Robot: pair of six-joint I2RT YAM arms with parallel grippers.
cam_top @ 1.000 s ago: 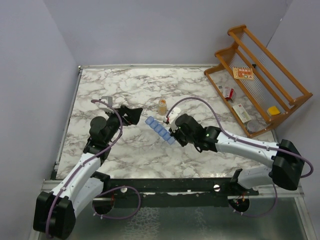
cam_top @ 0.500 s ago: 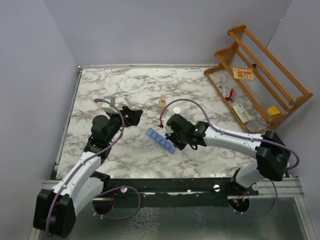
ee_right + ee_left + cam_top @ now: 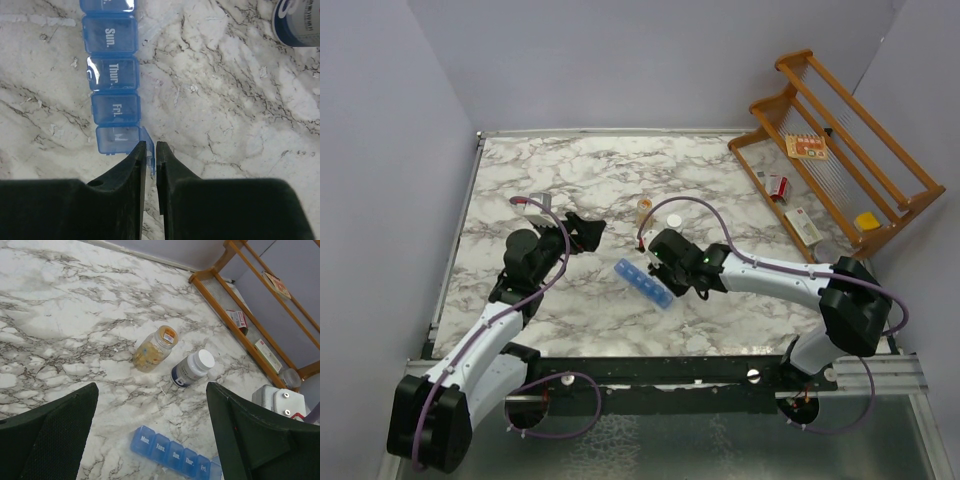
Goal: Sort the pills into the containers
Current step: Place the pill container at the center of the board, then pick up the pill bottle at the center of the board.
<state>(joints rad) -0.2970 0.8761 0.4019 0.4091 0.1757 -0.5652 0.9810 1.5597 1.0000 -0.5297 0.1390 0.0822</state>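
Right gripper [image 3: 151, 146] at end of containers [image 3: 114, 75], jaws slit apart around raised end lid [image 3: 149, 137]; hold unclear. Left gripper [image 3: 151, 387] wide open, empty.

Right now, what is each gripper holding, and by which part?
Left gripper holds nothing. Right gripper straddles the containers' raised end lid; a grip cannot be told.

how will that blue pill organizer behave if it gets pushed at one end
The pill organizer looks like one rigid plastic strip, so it should move whole, not flop. Lying flat on the smooth marble tabletop, an end push would likely slide or swivel it, not tip it. It seems light, being thin translucent plastic.
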